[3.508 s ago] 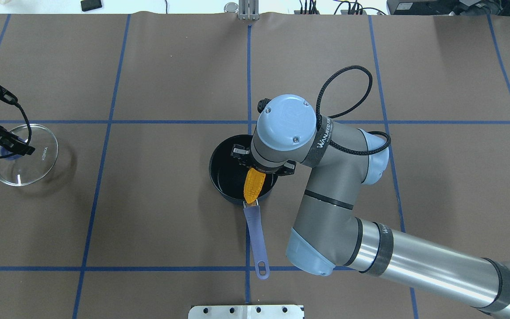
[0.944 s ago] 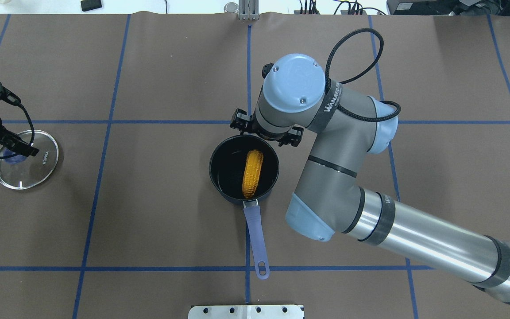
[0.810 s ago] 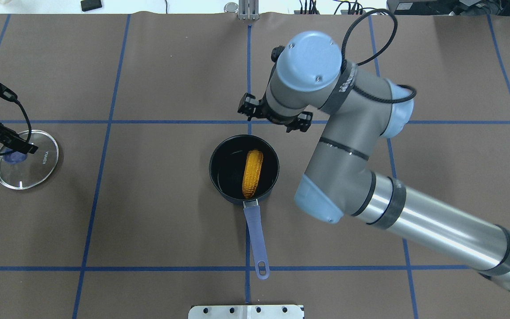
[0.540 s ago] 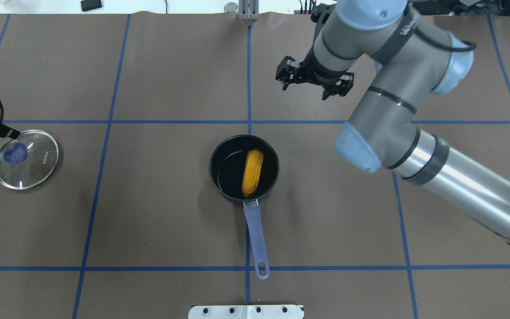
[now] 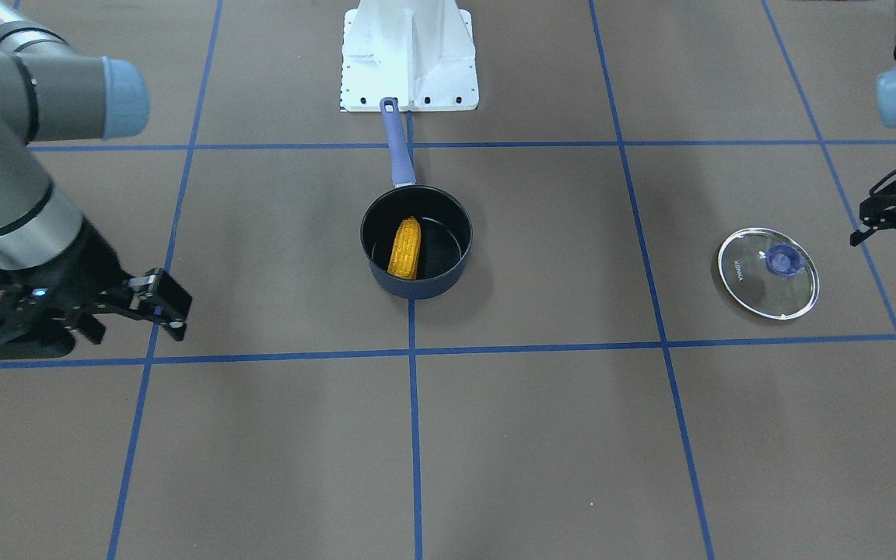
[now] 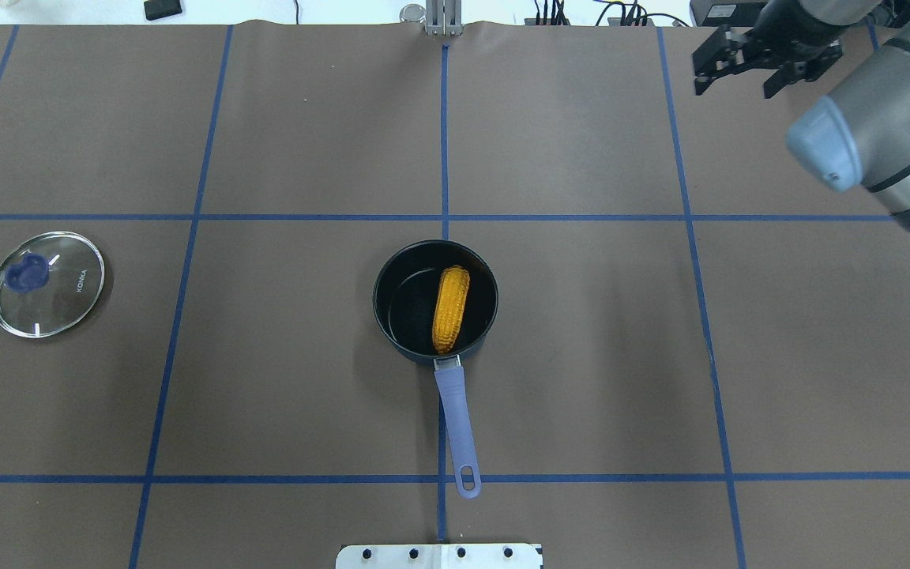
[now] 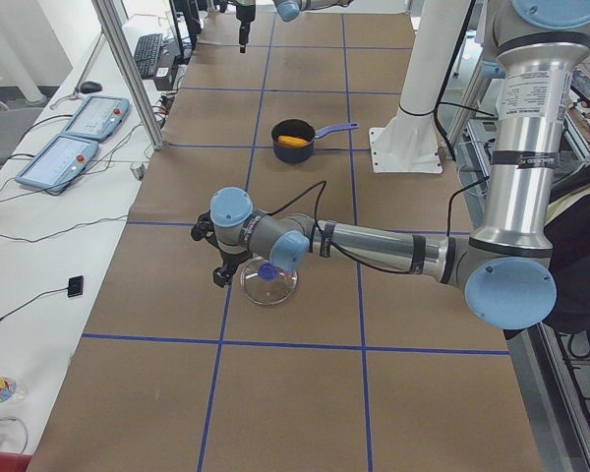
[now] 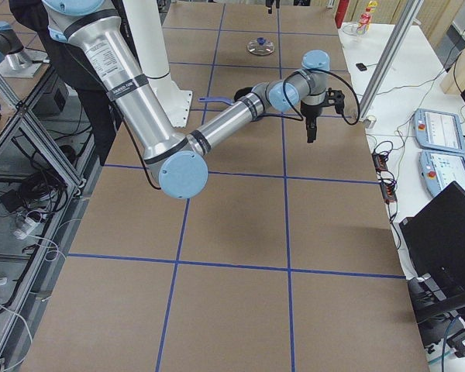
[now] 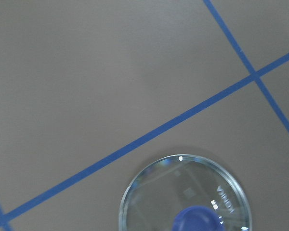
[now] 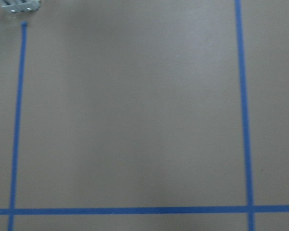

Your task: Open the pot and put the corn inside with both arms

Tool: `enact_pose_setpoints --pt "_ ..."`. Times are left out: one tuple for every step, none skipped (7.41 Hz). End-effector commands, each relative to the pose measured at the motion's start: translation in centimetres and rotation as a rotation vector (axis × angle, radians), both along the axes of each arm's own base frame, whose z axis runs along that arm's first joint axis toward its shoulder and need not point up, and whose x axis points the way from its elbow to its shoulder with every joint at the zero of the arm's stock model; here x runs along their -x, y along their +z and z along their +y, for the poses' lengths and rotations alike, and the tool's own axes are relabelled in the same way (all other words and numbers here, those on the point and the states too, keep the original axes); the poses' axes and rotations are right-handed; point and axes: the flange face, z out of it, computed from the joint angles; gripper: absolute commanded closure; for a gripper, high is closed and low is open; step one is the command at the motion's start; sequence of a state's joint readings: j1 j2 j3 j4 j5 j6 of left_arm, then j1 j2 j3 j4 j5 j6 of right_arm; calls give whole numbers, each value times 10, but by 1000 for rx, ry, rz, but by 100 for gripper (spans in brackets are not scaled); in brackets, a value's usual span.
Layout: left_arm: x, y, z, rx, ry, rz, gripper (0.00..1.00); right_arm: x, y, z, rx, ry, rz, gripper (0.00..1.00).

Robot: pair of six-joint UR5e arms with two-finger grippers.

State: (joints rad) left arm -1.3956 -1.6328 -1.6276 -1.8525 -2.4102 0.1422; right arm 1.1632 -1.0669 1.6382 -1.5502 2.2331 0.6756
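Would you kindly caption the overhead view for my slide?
Corn lies in the open pot; glass lid sits apart; right gripper open, empty.

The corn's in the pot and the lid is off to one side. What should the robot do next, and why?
Probably just move to a rest pose; the job looks done. The corn lies inside the open pot, the lid rests on the table apart from it, and the left gripper and right gripper are both open and empty.

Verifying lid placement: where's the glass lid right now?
The glass lid lies flat at the overhead view's far left, on the robot's left side, well apart from the pot at centre.
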Motion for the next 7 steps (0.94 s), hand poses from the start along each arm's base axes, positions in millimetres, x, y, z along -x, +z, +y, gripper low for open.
enact_pose_setpoints --pt "32 7 -3 -9 6 -23 3 -108 74 6 -7 -29 -26 0" --pt "38 10 -3 -4 -5 -22 3 -138 110 17 -19 -44 -1 0" --pt "43 10 -3 -6 -11 -21 3 -159 133 27 -40 -66 17 0" --pt "48 12 -1 -5 -18 -22 3 -180 161 44 -1 -39 24 0" --pt "53 15 6 -3 -25 -21 3 -192 187 70 0 -48 33 0" --pt "66 22 8 0 -40 -24 3 -200 205 78 12 -45 40 0" --pt "77 28 10 -19 -33 -34 3 -205 225 92 48 -39 44 0"
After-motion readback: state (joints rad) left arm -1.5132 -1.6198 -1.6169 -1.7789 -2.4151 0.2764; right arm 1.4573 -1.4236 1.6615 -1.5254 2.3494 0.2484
